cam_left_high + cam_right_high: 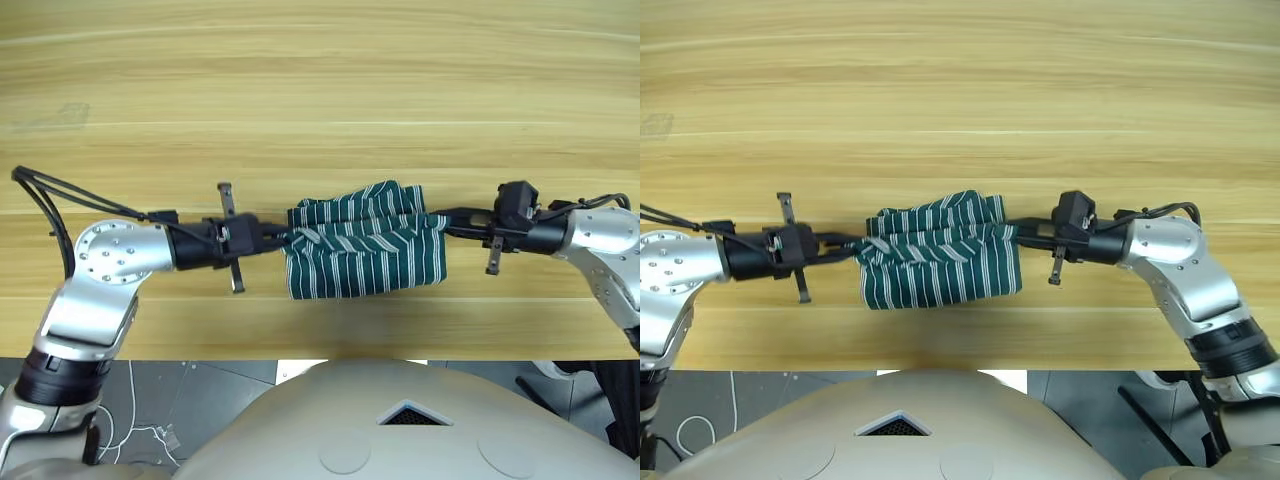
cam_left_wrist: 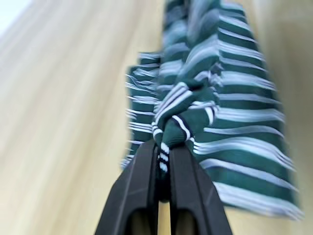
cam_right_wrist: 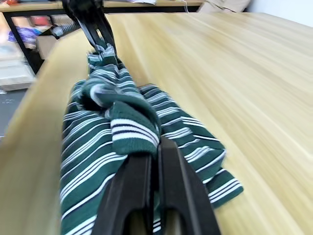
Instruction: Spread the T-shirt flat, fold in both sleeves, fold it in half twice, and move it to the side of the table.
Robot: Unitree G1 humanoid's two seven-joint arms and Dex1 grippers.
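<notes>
T-shirt, green with white stripes, bunched up over a wooden table.
Left gripper pinches its left end; right gripper pinches its right end.

White cable loose on the grey tiled floor

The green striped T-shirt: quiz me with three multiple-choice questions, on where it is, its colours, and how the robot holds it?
1. Where is the green-and-white striped cloth T-shirt? A) at the near edge of the light wooden table B) far across it C) under it
2. Its stripes are: A) red B) white C) yellow
3. The black left hand and black right hand are: A) both open B) both shut on it C) one open
Answers: 1 A, bunched nearest the robot; 2 B, white on green; 3 B, wrist views show cloth pinched between fingers.
</notes>
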